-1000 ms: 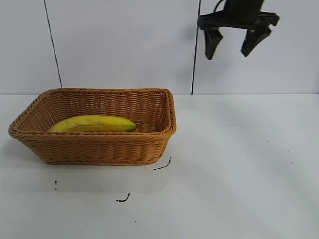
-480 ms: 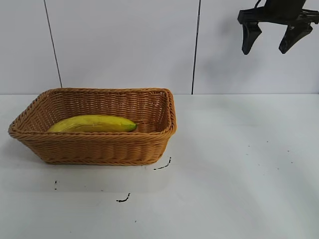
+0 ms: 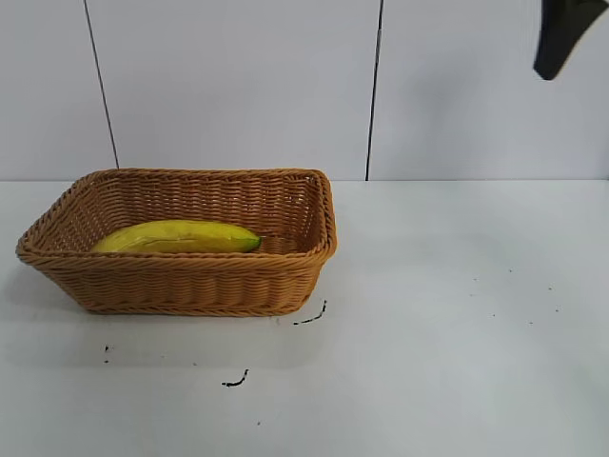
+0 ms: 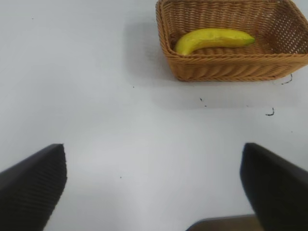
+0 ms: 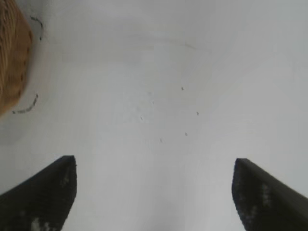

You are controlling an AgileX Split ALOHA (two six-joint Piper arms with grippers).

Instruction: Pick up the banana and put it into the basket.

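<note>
The yellow banana (image 3: 178, 237) lies lengthwise inside the tan woven basket (image 3: 186, 282) on the left half of the white table. It also shows in the left wrist view, banana (image 4: 213, 39) in basket (image 4: 226, 67). My right gripper is high at the top right edge; only one dark finger (image 3: 559, 36) shows there. In its wrist view it (image 5: 155, 166) is open and empty over bare table, with the basket's edge (image 5: 12, 57) at the side. My left gripper (image 4: 154, 151) is open and empty, high above the table, far from the basket.
White table with small black marks (image 3: 310, 316) just in front of the basket and a few specks on the right half. A white panelled wall with a dark seam (image 3: 375, 90) stands behind.
My right gripper has moved up and to the right, from above the table's middle-right to almost out of the exterior view. Banana and basket have not moved.
</note>
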